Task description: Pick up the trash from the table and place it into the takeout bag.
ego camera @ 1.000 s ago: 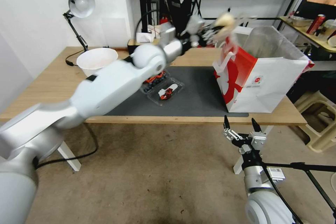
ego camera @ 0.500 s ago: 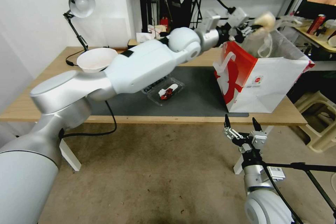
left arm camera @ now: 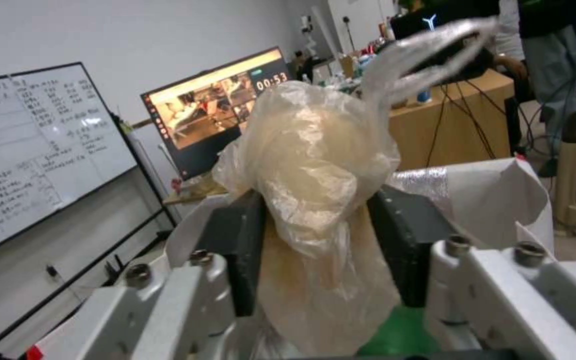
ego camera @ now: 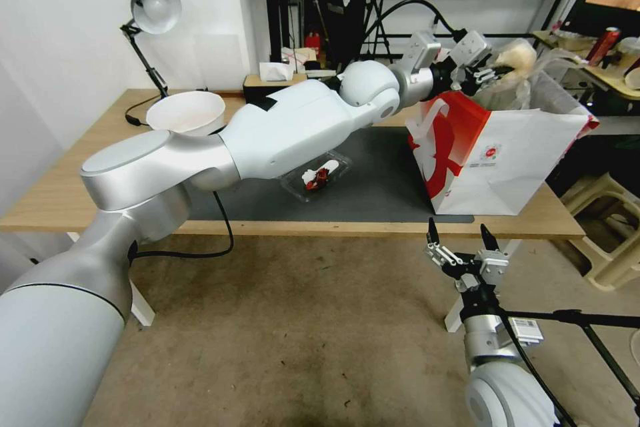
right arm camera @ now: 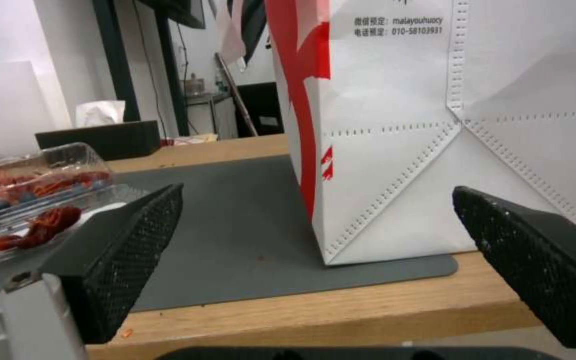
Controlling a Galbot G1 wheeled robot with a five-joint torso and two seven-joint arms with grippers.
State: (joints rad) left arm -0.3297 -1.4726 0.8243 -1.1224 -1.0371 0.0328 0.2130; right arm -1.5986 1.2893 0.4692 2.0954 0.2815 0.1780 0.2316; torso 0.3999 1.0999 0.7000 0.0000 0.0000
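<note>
Bun in clear bag [ego camera: 517, 57] | left hand [ego camera: 492, 73] grips it over takeout bag [ego camera: 507, 147] | next: let go | right hand [ego camera: 457, 235] spread wide, idle in front of worktop [ego camera: 80, 167]

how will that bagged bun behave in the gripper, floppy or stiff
Probably floppy: the bun in clear bag bunches and creases where the left gripper pinches it. Likely light, since its loose film stands up unsupported. The thin wrinkled plastic may slip or tear, so its hold above the takeout bag seems fair, not firm.

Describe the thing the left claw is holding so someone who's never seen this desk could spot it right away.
Find the tall white-and-red takeout bag on the table. Above its open top, the left claw grips the bun in clear bag. It is the one item held in the air, pale and wrapped in crinkled plastic.
</note>
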